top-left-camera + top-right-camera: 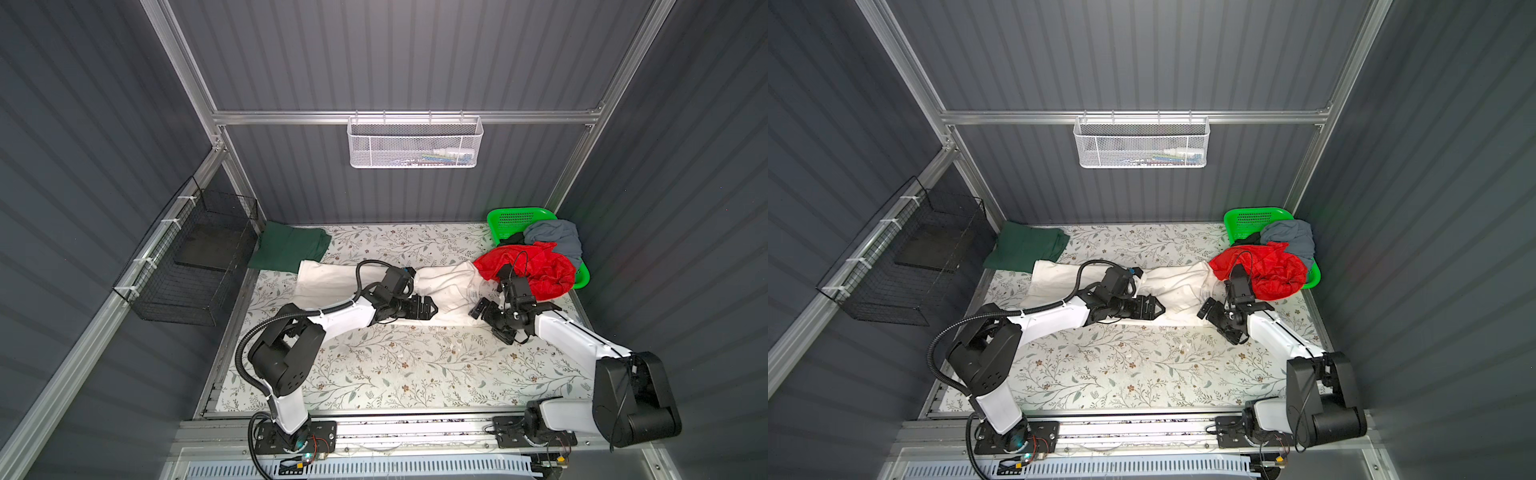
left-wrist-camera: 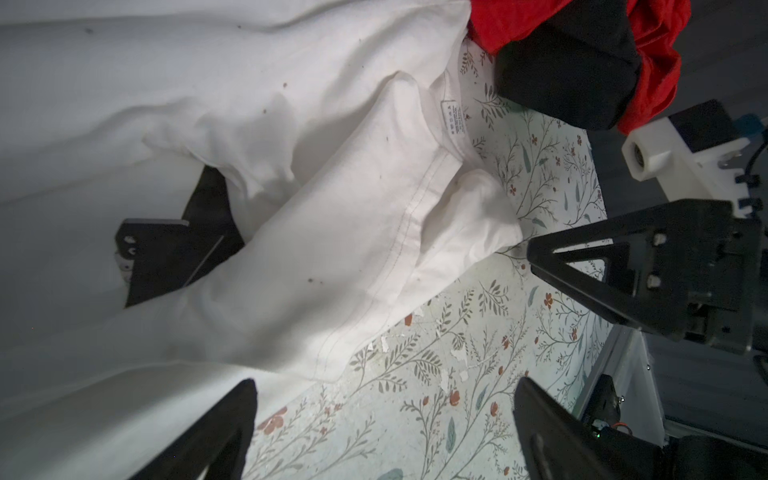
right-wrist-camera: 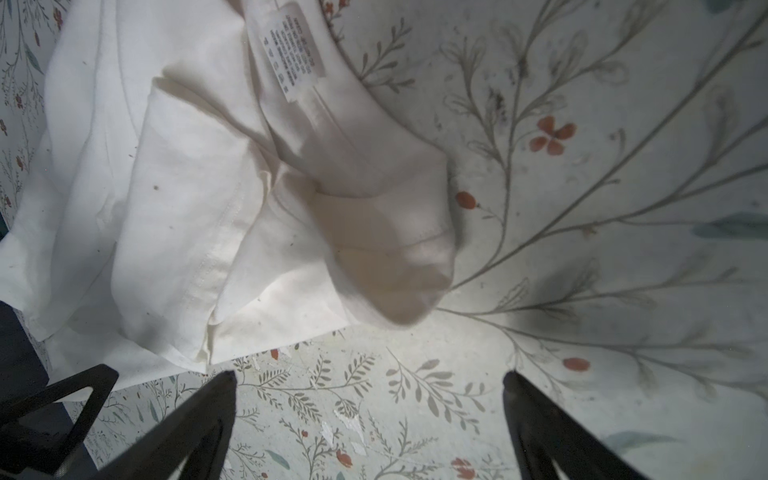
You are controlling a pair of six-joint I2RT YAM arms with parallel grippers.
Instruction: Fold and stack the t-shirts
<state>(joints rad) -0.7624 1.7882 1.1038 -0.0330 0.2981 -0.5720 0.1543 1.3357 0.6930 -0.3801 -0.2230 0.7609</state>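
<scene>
Overhead light, table [image 1: 395, 365] bright, surroundings dim; wrist views soft w/ heavy shadows, edges warped.

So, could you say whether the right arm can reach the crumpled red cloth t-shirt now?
Probably yes: the red t-shirt spills from the green plastic basket beside the open right gripper, nothing between them, though the gripper faces away.
</scene>
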